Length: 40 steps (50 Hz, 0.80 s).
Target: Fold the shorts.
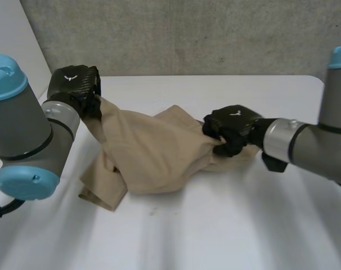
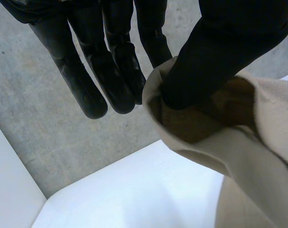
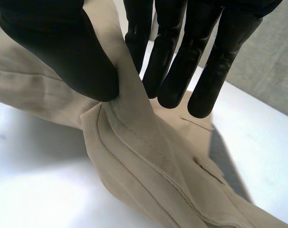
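Left arm (image 1: 24, 129), grey-jointed with light-blue caps, in the foreground of the head view; it ends in the black left robot hand (image 1: 75, 84), raised above the far left part of the white tabletop (image 1: 215, 225). The beige woven cloth shorts (image 1: 153, 152) hang from this robot hand by one edge and slope down to the tabletop, where the rest lies bunched between the two arms. In the left wrist view the thumb (image 2: 220, 52) is pressed into a rolled hem of the shorts and pinches it against the fingers (image 2: 120, 90), so the hand is clamped on the cloth. The black right robot hand (image 1: 232, 126) is raised too, at the opposite edge of the shorts, well above the tabletop. In the right wrist view its thumb (image 3: 68, 52) and fingers (image 3: 172, 61) close together on a raised ridge of the cloth, with a stitched seam running away below them. A grey concrete wall (image 1: 187, 34) stands behind the tabletop.
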Each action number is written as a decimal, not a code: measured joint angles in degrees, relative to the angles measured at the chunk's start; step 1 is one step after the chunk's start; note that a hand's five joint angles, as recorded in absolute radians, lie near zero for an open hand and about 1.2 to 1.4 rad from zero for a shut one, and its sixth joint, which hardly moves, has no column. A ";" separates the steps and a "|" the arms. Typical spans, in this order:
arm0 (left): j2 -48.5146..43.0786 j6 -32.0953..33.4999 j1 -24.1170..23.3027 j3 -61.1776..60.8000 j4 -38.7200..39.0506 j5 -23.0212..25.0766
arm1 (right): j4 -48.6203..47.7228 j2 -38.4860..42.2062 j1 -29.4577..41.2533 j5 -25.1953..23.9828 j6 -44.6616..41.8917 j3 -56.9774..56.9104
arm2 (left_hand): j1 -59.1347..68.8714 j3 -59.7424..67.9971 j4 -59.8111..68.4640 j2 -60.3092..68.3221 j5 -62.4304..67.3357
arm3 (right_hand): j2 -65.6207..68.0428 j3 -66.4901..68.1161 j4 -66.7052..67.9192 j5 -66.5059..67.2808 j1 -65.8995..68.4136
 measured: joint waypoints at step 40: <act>15.38 4.20 -11.87 -22.88 3.63 0.42 | -10.09 -4.50 -5.96 11.68 -21.80 16.02 | -41.43 -48.41 -49.09 -48.93 -48.15 | -47.01 -46.62 -46.89 -45.25 -37.13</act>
